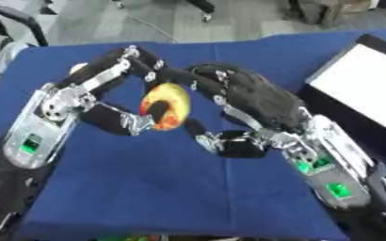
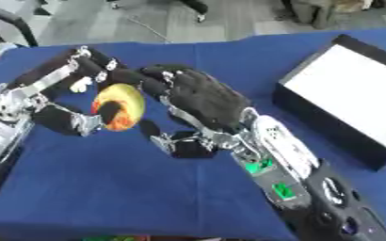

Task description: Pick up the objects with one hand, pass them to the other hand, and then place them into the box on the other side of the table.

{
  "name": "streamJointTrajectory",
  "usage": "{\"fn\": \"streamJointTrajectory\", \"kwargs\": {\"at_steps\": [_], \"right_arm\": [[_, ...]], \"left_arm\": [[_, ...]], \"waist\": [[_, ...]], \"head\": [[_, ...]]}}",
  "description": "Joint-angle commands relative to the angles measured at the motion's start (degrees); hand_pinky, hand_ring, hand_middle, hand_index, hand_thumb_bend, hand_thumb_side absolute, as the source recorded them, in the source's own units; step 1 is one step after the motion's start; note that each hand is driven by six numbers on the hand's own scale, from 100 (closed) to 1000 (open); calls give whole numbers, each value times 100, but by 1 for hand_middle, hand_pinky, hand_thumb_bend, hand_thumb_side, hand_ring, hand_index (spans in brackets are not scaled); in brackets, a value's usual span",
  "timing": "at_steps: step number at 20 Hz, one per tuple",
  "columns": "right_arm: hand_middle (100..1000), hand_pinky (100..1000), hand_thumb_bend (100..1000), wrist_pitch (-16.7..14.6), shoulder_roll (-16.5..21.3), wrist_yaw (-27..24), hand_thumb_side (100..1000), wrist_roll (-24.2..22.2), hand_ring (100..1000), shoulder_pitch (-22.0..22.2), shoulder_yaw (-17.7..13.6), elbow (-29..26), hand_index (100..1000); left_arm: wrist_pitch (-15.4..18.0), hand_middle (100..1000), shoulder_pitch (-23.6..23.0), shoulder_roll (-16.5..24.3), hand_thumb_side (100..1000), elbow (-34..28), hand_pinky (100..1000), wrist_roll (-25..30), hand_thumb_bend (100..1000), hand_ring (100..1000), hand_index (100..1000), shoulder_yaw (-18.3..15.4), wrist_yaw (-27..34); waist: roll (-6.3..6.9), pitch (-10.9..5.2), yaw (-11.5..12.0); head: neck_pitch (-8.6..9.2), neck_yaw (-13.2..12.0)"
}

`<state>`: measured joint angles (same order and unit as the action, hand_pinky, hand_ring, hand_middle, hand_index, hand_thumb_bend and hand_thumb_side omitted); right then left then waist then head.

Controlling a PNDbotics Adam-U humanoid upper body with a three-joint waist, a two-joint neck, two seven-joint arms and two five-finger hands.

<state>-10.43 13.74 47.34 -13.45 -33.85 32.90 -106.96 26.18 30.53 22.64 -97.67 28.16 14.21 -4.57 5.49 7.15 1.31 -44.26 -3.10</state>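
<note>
Robot hand (image 1: 97, 101), left, cups yellow-red fruit (image 1: 167, 106) over blue tablecloth (image 1: 172, 183).

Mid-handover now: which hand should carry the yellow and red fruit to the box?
Right. The black box with white interior sits on the robot's right, and the right hand already meets the yellow and red fruit held in the left hand.
</note>
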Motion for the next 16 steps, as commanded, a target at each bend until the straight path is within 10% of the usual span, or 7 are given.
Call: {"fn": "streamJointTrajectory", "kwargs": {"at_steps": [1, 16], "right_arm": [[775, 841, 100, -1, -50, -57, 100, 15, 856, -112, -10, -57, 981], [713, 831, 100, -9, -65, -148, 100, 28, 835, -126, 15, -51, 854]], "left_arm": [[-10, 475, 101, 21, 303, -112, 732, 20, 100, 464, 346, -34, 77], [-35, 475, 132, -25, 304, -122, 734, 106, 100, 463, 349, -9, 170]], "waist": [[-16, -50, 10], [-21, -36, 20]], "head": [[14, 2], [14, 9]]}}
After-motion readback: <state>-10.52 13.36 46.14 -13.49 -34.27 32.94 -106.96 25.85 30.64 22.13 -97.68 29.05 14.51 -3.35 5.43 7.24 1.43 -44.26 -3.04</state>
